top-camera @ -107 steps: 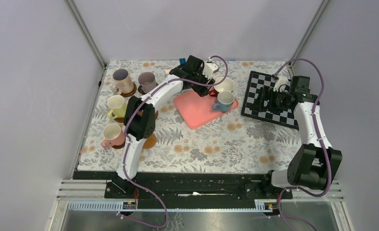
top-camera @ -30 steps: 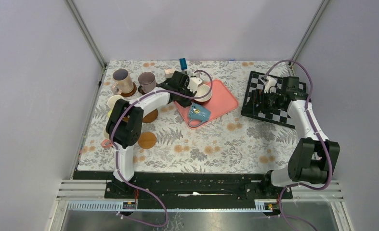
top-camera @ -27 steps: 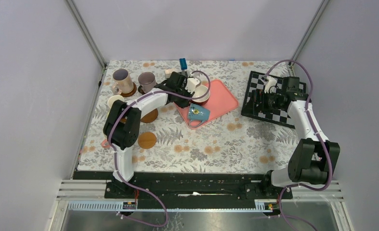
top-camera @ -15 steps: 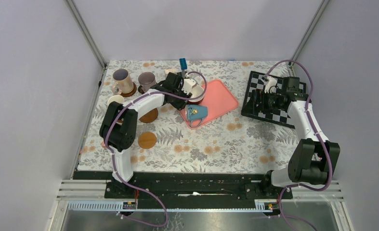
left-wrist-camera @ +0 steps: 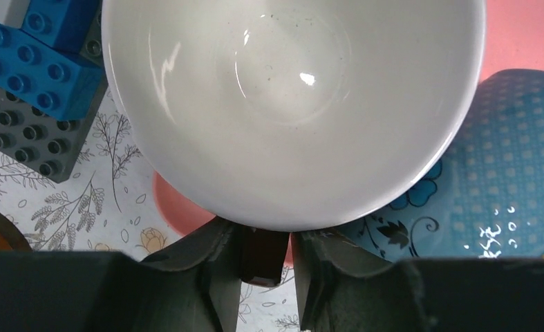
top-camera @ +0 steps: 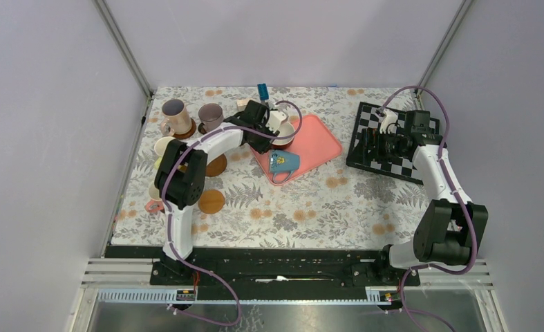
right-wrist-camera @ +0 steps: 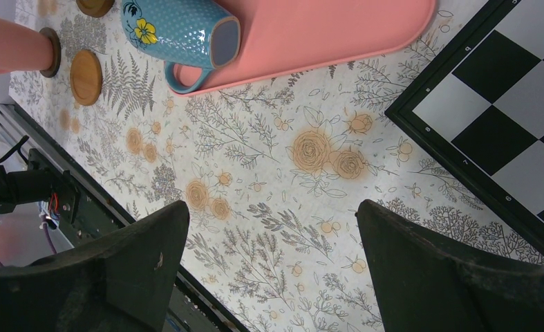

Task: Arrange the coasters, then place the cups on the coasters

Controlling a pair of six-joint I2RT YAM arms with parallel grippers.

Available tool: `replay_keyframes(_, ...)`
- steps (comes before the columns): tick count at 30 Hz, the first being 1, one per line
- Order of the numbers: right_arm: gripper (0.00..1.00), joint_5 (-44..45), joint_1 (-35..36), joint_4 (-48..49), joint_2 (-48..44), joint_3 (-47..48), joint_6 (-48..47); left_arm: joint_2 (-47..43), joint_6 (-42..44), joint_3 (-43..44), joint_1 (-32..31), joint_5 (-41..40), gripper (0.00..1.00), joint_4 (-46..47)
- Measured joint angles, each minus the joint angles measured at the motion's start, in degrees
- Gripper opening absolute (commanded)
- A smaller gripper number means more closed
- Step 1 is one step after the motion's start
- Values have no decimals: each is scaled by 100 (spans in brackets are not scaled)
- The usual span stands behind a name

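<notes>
Top: we see the left gripper [top-camera: 270,131] at the white cup [top-camera: 286,131] on the tray's [top-camera: 319,142] far-left edge, with 2 coasters [top-camera: 211,201] bare nearby.
Left wrist: jaws look clamped on its dark handle [left-wrist-camera: 262,256], likely for an upright carry.
Right wrist: right gripper [right-wrist-camera: 272,211] is spread wide and empty, out of the way. Blue cup [right-wrist-camera: 179,31] lies tipped on the tray.

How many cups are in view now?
6: pale pink cup and mauve cup, far left; yellow cup and salmon cup, partly behind the left arm; white cup and tipped blue cup, on the pink tray.
</notes>
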Motion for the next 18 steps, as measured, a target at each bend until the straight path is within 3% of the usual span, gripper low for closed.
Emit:
replay_keyframes(7,98,2,0,0,0,-7,0,111,24,192,-26,44,0,-63)
replay_keyframes(18,98,2,0,2,0,-37,0,-369,-354,-476,-20,-13,0,186)
